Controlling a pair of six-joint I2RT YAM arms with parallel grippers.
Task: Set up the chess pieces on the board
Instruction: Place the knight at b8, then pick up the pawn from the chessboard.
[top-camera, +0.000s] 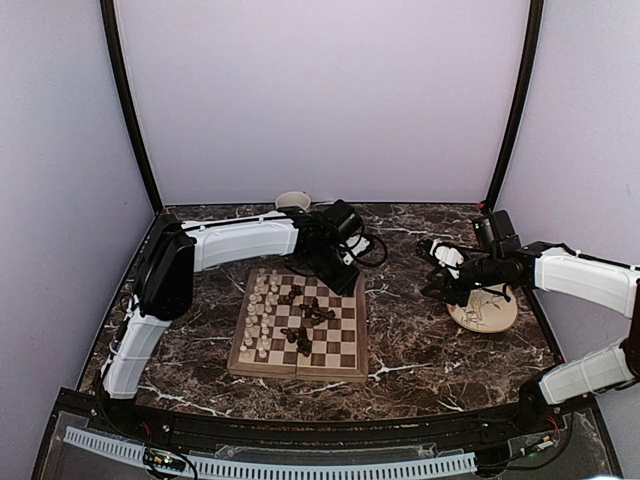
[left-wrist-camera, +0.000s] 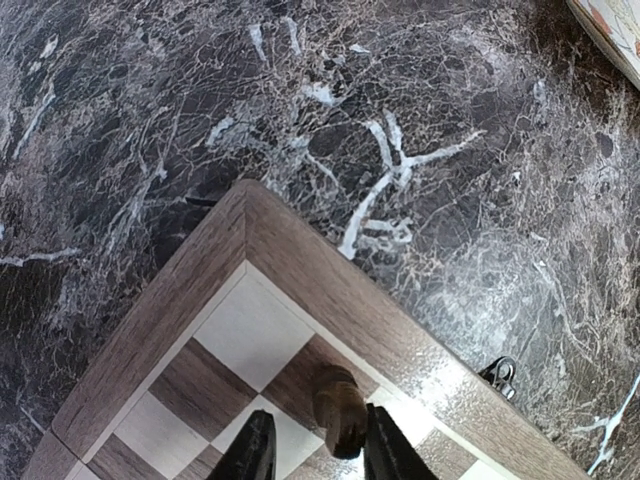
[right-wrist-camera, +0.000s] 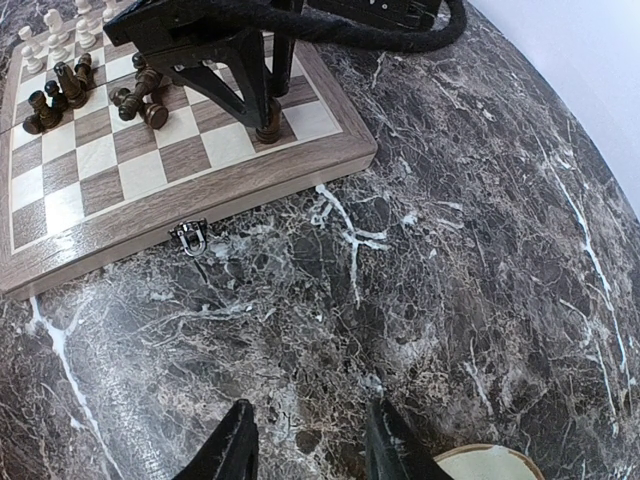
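The board (top-camera: 300, 373) lies mid-table with cream-white chess pieces (top-camera: 262, 315) lined along its left side. Dark chess pieces (top-camera: 305, 318) lie loose in its middle. My left gripper (left-wrist-camera: 318, 450) hangs over the board's far right corner (left-wrist-camera: 300, 270). A dark piece (left-wrist-camera: 340, 410) stands between its fingers on a dark square, against the right finger (left-wrist-camera: 385, 450) and apart from the left one. The jaws stand open. The right wrist view shows that same piece (right-wrist-camera: 268, 128) under the left gripper (right-wrist-camera: 255, 100). My right gripper (right-wrist-camera: 305, 440) is open over bare marble.
A round cream plate (top-camera: 490, 312) sits at the right, just beside the right gripper (top-camera: 437, 275). A pale cup (top-camera: 292, 201) stands at the back by the wall. The board's metal latch (right-wrist-camera: 190, 238) sticks out from its right edge. Black cables trail off the left wrist.
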